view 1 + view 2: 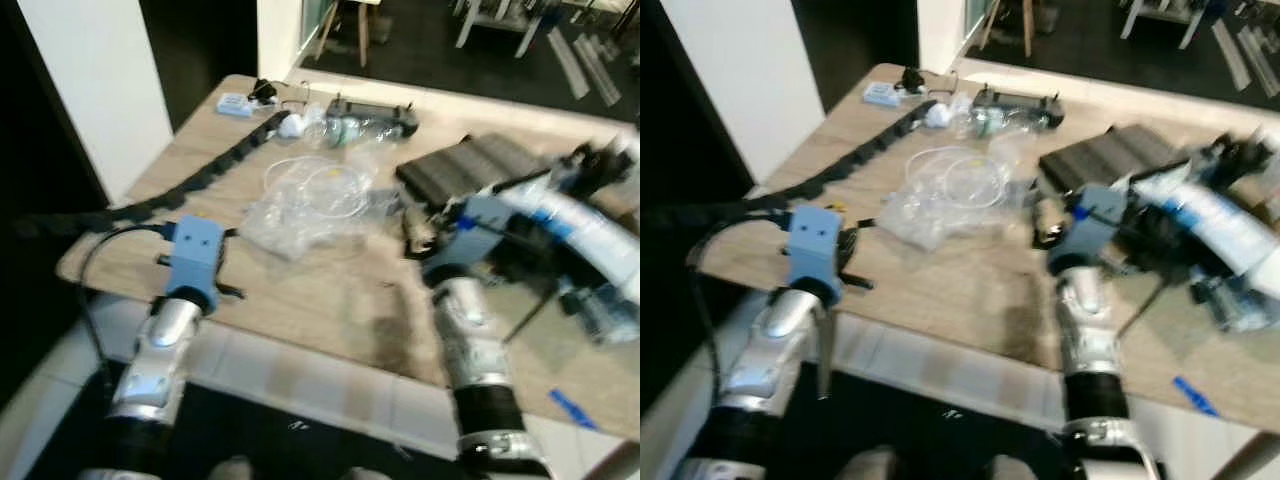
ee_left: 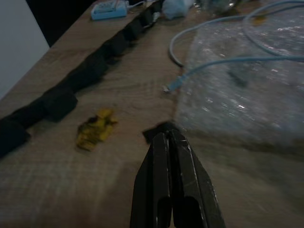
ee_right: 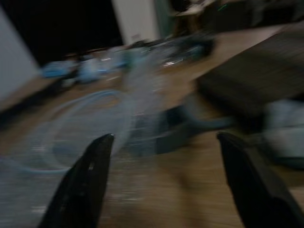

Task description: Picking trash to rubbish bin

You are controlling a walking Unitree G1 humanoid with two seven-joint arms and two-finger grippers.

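Left eye view shows a wooden tabletop (image 1: 320,290) strewn with clutter. No bin can be made out. A clear plastic bag (image 1: 305,205) lies crumpled near the middle, and a coiled white cable (image 1: 330,180) sits in or on it; which one cannot be told. Beyond it lies a clear plastic bottle (image 1: 350,130) on its side, just beside a black device (image 1: 375,115) near the far edge. A black cable chain (image 1: 190,180) runs from the far edge along the left side of the tabletop, past a small blue box (image 1: 235,104). A dark ribbed block (image 1: 470,165) lies to the right of the bag. A blue scrap (image 1: 572,408) lies near the front right edge.

The left gripper (image 2: 172,142) is low over the tabletop, its fingers pressed together, with the tip next to the bag's near edge and a small black scrap (image 2: 159,130). A crumpled yellow scrap (image 2: 95,130) lies on the wood near it, between the chain and the bag. The cable's loose plug end (image 2: 168,88) rests on the bare wood beside the bag.

The right gripper (image 3: 166,156) is spread wide, pointing at the bag's right side, and holds nothing; its view is blurred. A blurred, white and blue object (image 1: 580,225) crosses the right of the head views.
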